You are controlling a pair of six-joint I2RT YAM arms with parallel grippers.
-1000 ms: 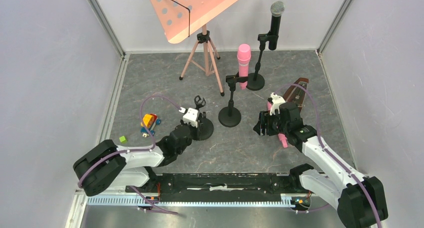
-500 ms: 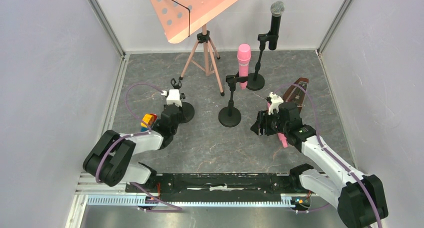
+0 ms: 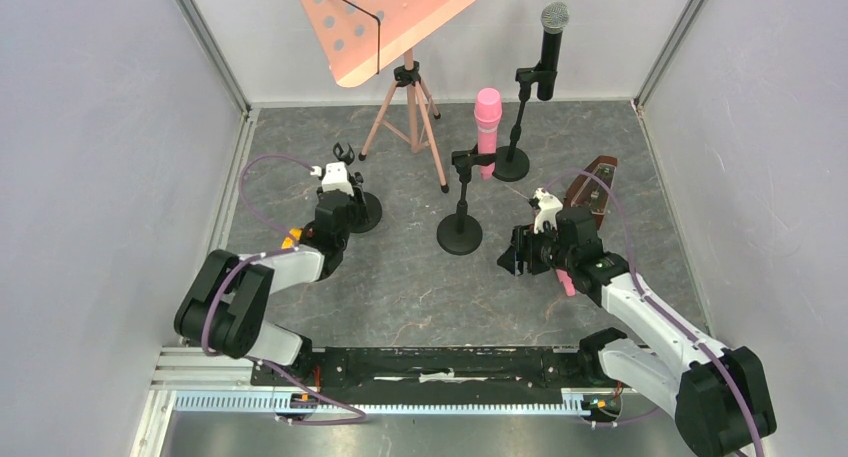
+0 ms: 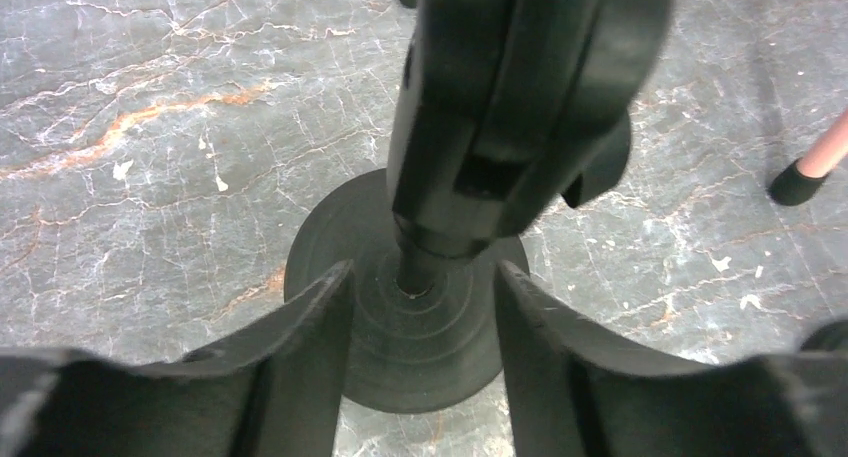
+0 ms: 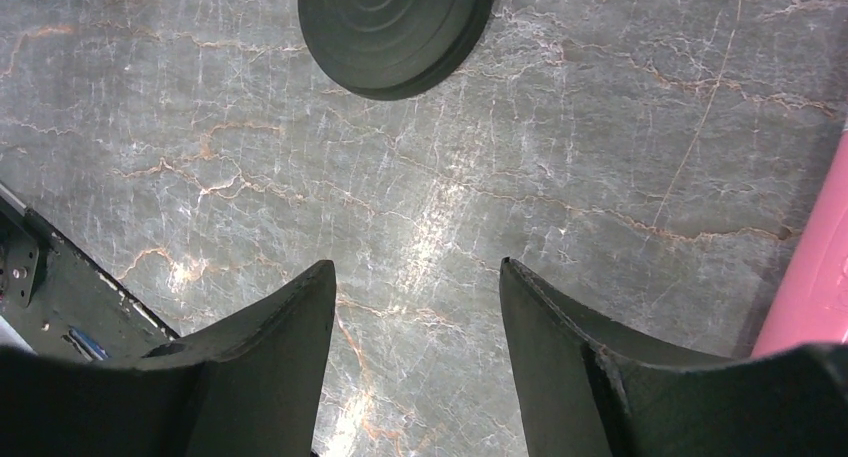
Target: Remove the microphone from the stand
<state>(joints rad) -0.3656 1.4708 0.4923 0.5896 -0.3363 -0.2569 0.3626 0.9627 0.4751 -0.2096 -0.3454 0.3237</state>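
A pink microphone stands upright in the clip of a black stand at mid table. A black microphone sits in a taller stand behind it. A small black stand with an empty clip stands at the left. My left gripper is open, its fingers on either side of that stand's stem above the round base. My right gripper is open and empty over bare floor. A second pink microphone lies beside it and shows in the right wrist view.
A pink music stand on a tripod stands at the back. A brown instrument lies behind my right arm. Coloured toy blocks lie under my left arm. Grey walls close off both sides. The middle stand's base lies ahead of my right gripper.
My left gripper has swung left and away from me, and the small empty stand has moved with it. My right gripper has shifted slightly left.
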